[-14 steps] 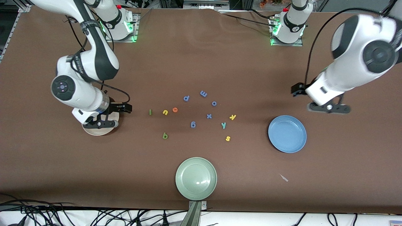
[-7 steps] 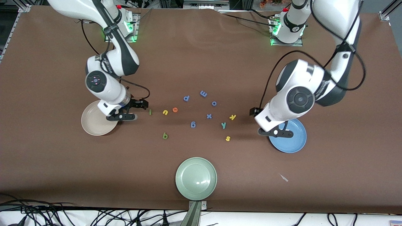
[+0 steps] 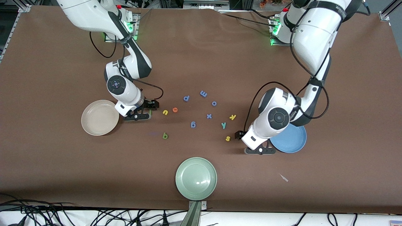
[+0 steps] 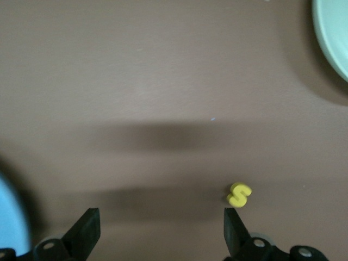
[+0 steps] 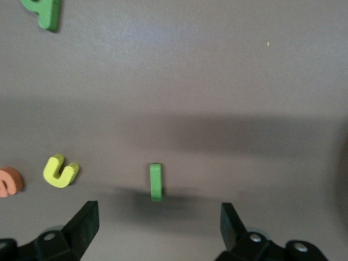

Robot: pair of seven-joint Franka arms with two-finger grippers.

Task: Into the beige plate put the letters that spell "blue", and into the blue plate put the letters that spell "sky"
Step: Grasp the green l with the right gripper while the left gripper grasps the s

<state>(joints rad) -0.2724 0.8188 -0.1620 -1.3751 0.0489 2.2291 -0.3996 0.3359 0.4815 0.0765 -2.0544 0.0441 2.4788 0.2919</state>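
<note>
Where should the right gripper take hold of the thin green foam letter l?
Pinch the thin green foam letter l across its narrow width at mid-length, coming straight down from above. It lies flat and clear of the yellow u, a straight bar. The open right gripper already straddles it, probably needing little alignment.

count: 3 plates, beige (image 3: 100, 117), blue (image 3: 292, 141), pale green (image 3: 196, 178). 12 foam letters: 2 green, b (image 3: 165, 136) and l (image 5: 156, 181); 3 yellow; 1 orange; 1 teal; 5 blue-violet. 2 arms, 2 grippers.
</note>
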